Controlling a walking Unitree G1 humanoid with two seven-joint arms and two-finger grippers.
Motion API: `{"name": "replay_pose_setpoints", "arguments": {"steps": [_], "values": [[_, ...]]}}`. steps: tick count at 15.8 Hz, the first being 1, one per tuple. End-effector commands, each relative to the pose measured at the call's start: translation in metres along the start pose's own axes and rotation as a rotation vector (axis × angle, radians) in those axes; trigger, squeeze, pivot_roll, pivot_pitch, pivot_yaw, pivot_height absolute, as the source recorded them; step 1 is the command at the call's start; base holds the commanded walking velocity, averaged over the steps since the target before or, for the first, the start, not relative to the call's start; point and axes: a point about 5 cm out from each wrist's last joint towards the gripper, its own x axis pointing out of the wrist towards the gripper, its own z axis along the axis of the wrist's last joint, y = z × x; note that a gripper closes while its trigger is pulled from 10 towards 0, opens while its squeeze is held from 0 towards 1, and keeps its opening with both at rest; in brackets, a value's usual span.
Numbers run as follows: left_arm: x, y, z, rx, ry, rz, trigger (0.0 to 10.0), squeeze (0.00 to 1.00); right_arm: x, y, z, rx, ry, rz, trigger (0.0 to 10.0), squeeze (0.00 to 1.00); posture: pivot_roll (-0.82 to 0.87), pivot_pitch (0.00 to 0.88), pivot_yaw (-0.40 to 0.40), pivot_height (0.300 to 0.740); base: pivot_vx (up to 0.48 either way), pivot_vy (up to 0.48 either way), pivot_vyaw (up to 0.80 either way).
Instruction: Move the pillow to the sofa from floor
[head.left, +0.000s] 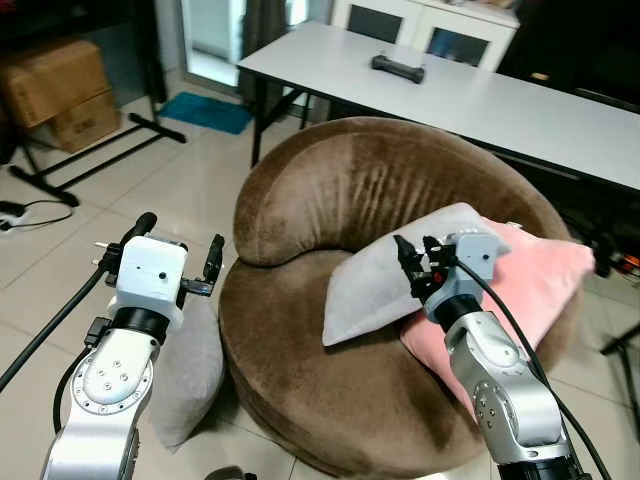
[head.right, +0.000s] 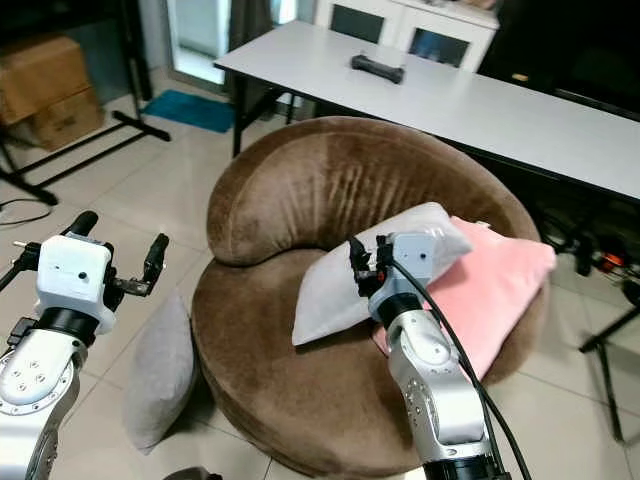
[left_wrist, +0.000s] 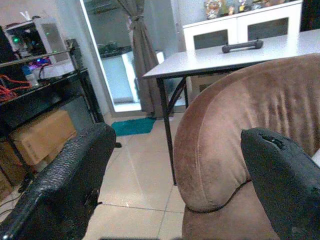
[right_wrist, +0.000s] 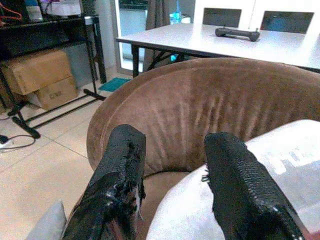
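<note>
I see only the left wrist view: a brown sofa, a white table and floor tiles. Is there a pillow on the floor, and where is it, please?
Observer: Yes. A grey pillow stands on the floor on the robot's left, leaning against the base of the sofa.
Operator: Is my left end effector near it?
Observer: The left end effector hovers open above that pillow, not touching it.
Operator: Is the seat free?
Observer: Partly. A light grey pillow and a pink pillow lie on its right side, and the right end effector is open just over the light grey one.
</note>
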Motion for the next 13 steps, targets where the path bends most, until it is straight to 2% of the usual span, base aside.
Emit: {"name": "replay_pose_setpoints", "arguments": {"steps": [1, 13], "values": [[0.0012, -0.0021, 0.0028, -0.002, -0.012, 0.003, 10.0, 0.00, 0.0004, -0.0028, 0.0045, -0.010, -0.003, -0.007, 10.0, 0.00, 0.08, 0.000, -0.113, 0.740, 0.000, 0.304, 0.00], [-0.0027, -0.0066, 0.0033, -0.027, -0.003, 0.007, 10.0, 0.00, -0.0006, -0.0083, 0.0083, -0.045, 0.027, 0.016, 10.0, 0.00, 0.08, 0.000, -0.127, 0.740, 0.000, 0.305, 0.00]]}}
